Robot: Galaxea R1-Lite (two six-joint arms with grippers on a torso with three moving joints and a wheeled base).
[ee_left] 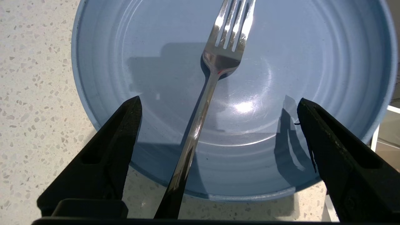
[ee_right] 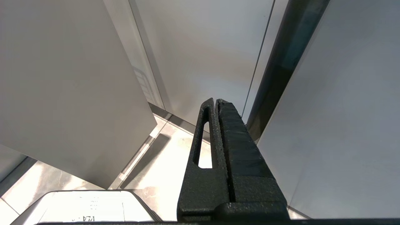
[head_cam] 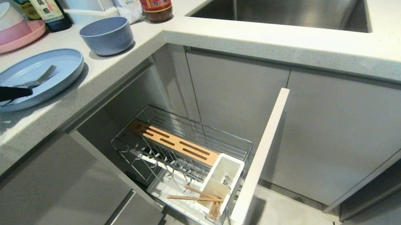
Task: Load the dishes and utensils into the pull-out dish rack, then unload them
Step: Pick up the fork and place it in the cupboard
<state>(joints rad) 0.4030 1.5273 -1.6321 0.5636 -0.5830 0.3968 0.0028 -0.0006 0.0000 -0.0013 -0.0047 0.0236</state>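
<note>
Over at nine o'clock in the head view, the left tool (head_cam: 30,91) hovers above the light-blue plate (head_cam: 63,69), its black fingers (ee_left: 106,156) spread wide and holding nothing. Between them runs the fork (ee_left: 215,62), tines toward the plate's middle, handle reaching out over the rim at six o'clock in the wrist view.

That fork looks light, stiff and slick: polished metal on a smooth plate, so it could skate if nudged sideways. My read is that the handle, where it lifts clear over the rim, is the place to pinch, squarely across its narrow width. The plate is rigid and shallow with a low rim, likely light, best taken by its edge. The blue-grey bowl (head_cam: 106,35), at one o'clock from the plate on the surface (head_cam: 292,53), is deep, and its wall looks easy to clamp.

Down in the pull-out dish rack (head_cam: 203,136), at five o'clock from the plate, the chopsticks (head_cam: 195,198) lean tilted in the white utensil cup (head_cam: 235,167), with something silver beside them, probably the spoon (head_cam: 227,181).

The count: two plates, three bowls, one fork, one pair of chopsticks, one spoon as far as I can tell.

The right tool (ee_right: 217,103) is parked low by the grey cabinet doors (ee_right: 203,47), fingers pressed together, empty.
</note>
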